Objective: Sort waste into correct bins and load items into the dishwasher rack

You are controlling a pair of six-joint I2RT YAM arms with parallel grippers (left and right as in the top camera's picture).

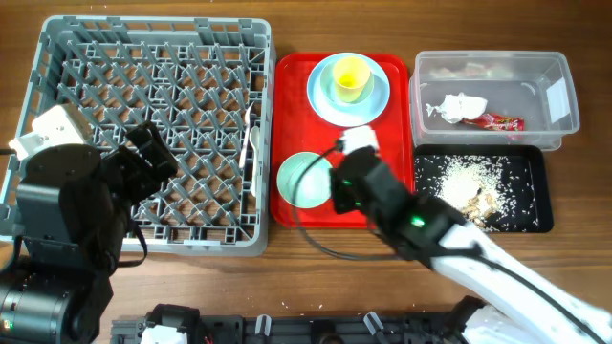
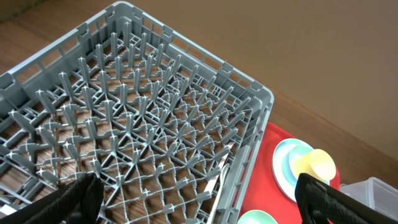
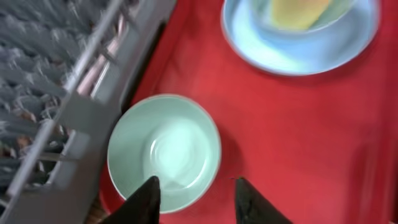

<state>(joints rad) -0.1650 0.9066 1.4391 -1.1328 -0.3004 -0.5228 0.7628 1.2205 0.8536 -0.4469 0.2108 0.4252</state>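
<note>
My right gripper hangs open over the near rim of a pale mint bowl on the red tray. One finger is above the bowl's inside, the other above bare tray. In the overhead view the bowl lies just left of that wrist. A blue plate carries a yellow cup. The grey dishwasher rack holds a white utensil by its right wall. My left gripper is wide open above the rack, holding nothing.
The red serving tray sits between rack and bins. The clear tub holds a crumpled napkin and a red wrapper. Rice scraps lie in the black tray. My right arm crosses the tray's near right corner.
</note>
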